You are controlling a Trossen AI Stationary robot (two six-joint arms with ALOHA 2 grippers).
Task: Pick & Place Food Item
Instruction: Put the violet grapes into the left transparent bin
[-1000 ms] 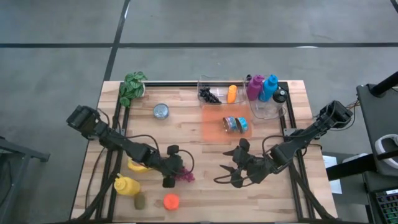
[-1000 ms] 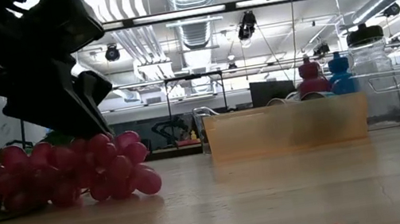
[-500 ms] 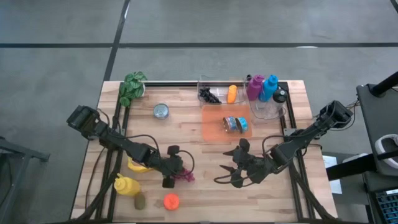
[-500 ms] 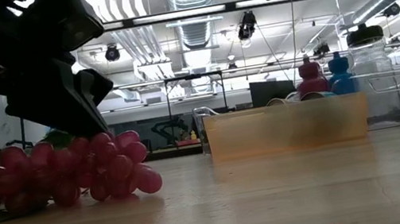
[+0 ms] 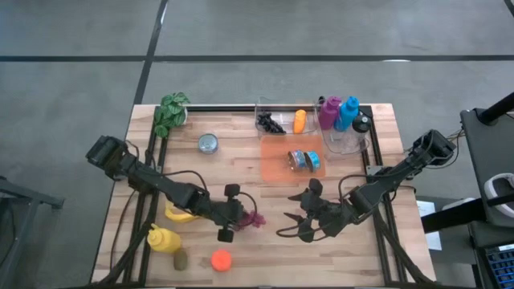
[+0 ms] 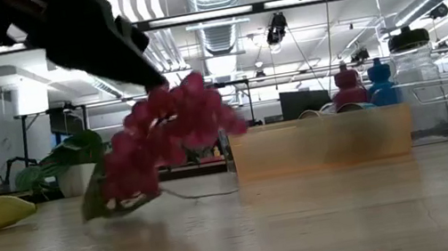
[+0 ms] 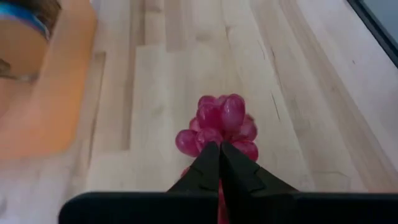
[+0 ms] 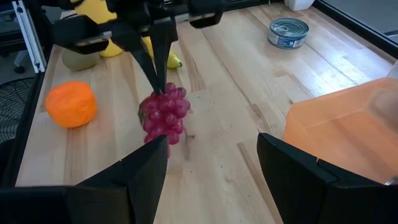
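A bunch of red grapes (image 5: 254, 218) hangs over the middle of the wooden table, with my left gripper (image 5: 241, 215) shut on it. The low view shows the bunch (image 6: 173, 132) in the air, a green leaf (image 6: 114, 201) at its low end. It also shows in the left wrist view (image 7: 221, 121) and the right wrist view (image 8: 165, 115). My right gripper (image 5: 299, 215) stands open to the right of the bunch, its fingers (image 8: 144, 174) spread wide and empty. An orange tray (image 5: 277, 164) lies beyond it. My left gripper pinches the upper end of the grape bunch (image 7: 214, 135) between its two fingertips (image 8: 159, 79). The fingers come slanting down from the table's left side. The bunch hangs tilted below the fingertips and looks lifted clear of the table.
A banana (image 5: 177, 213), a yellow bottle (image 5: 163, 239), a brown-green fruit (image 5: 181, 258) and an orange (image 5: 221, 259) lie near the front left. A tin can (image 5: 208, 143) and a plant (image 5: 171, 112) stand at the back left. A clear bin (image 5: 277, 112) and bottles (image 5: 340, 112) are at the back right.
My left gripper has risen and gone toward the table's right edge with the grape bunch. The bunch, which lay on the table, now hangs lifted and tilted below the fingers. My right gripper has kept still.
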